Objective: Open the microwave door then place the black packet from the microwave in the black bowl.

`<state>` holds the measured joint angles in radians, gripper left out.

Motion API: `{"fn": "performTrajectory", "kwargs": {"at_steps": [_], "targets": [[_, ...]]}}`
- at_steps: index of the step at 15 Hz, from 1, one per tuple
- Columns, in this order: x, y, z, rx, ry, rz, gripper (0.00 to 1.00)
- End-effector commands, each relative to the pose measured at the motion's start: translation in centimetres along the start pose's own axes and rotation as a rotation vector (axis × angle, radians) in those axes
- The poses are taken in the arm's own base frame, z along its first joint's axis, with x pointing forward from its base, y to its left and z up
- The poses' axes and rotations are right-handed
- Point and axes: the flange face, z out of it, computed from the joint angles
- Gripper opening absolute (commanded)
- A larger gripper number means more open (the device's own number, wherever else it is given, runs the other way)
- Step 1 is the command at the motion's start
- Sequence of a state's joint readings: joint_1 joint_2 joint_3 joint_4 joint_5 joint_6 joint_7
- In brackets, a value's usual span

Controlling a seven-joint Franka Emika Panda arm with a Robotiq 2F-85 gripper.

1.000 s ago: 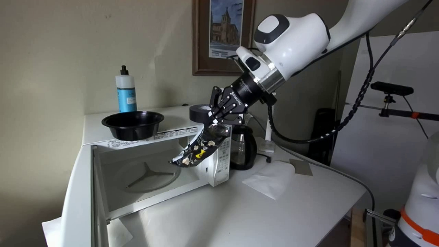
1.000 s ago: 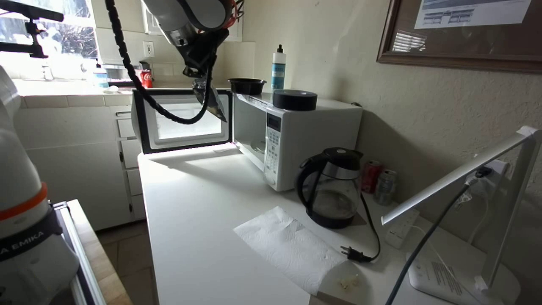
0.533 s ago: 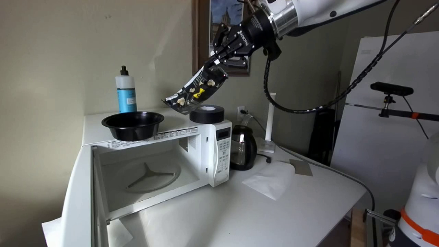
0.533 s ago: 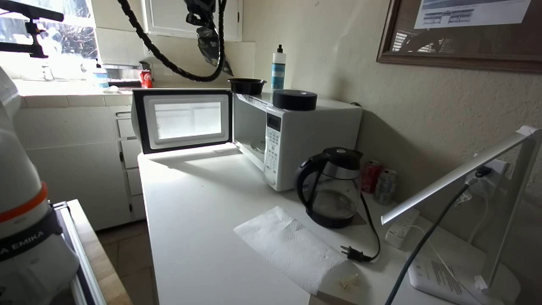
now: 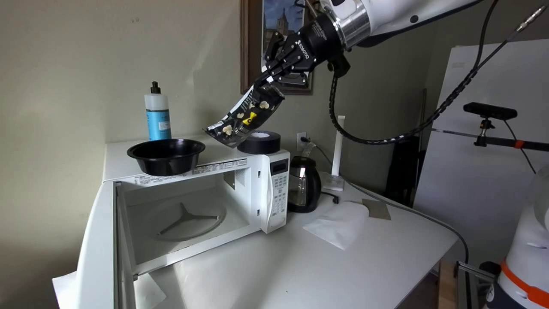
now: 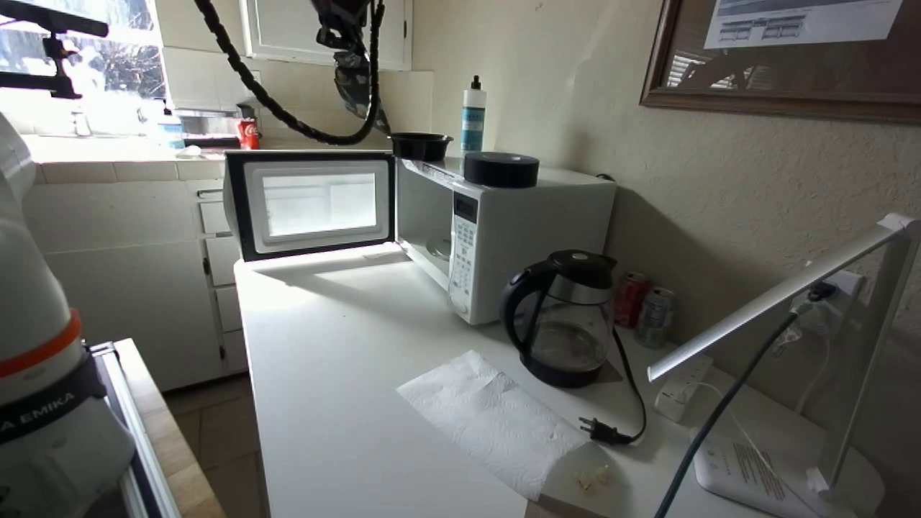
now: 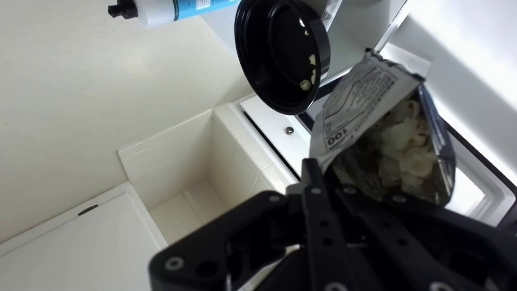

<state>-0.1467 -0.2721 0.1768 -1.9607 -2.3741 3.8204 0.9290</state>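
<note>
My gripper (image 5: 264, 78) is shut on the top edge of the black packet (image 5: 248, 115), above the microwave (image 5: 274, 195). The packet hangs tilted, its lower end toward the black bowl (image 5: 166, 166) but apart from it. In the wrist view the fingers (image 7: 317, 167) pinch the packet (image 7: 394, 149), and popcorn shows through its open mouth. The bowl (image 7: 258, 52) is ahead with several popcorn pieces inside. The bowl stands upright on the microwave's top at the front edge. The microwave door (image 6: 316, 205) stands wide open. In an exterior view a cable partly hides the packet (image 6: 351, 79).
A blue-labelled bottle (image 5: 158, 118) stands behind the bowl. A black tape roll (image 5: 259, 143) sits on the microwave's right top, below the packet. A glass kettle (image 6: 565, 324), paper towel (image 6: 496, 424) and lamp (image 6: 777, 302) are on the table. A framed picture (image 5: 251, 51) hangs behind the gripper.
My gripper has risen with the packet from before the microwave's opening to above its top. In the last half second it has sunk slightly. Bowl and door have not moved.
</note>
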Motion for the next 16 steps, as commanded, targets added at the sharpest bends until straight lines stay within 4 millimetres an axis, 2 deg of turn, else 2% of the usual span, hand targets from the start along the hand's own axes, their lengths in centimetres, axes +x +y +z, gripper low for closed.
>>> {"fn": "performTrajectory", "kwargs": {"at_steps": [1,4,6,7,8,10,12,16], "targets": [[0.5,2.5,0.9,0.012,0.037,-0.039,0.0],[0.9,4.7,2.3,0.025,0.039,-0.099,0.0],[1.1,5.9,4.5,-0.006,-0.01,-0.141,0.0],[-0.4,4.7,5.1,-0.014,-0.017,-0.147,0.0],[1.2,4.9,3.5,-0.015,0.006,-0.119,0.01],[0.3,4.7,4.9,-0.012,0.003,-0.125,0.01],[-0.7,4.6,5.3,-0.006,-0.006,-0.122,0.01],[0.0,6.4,6.7,-0.112,-0.02,-0.101,0.0]]}}
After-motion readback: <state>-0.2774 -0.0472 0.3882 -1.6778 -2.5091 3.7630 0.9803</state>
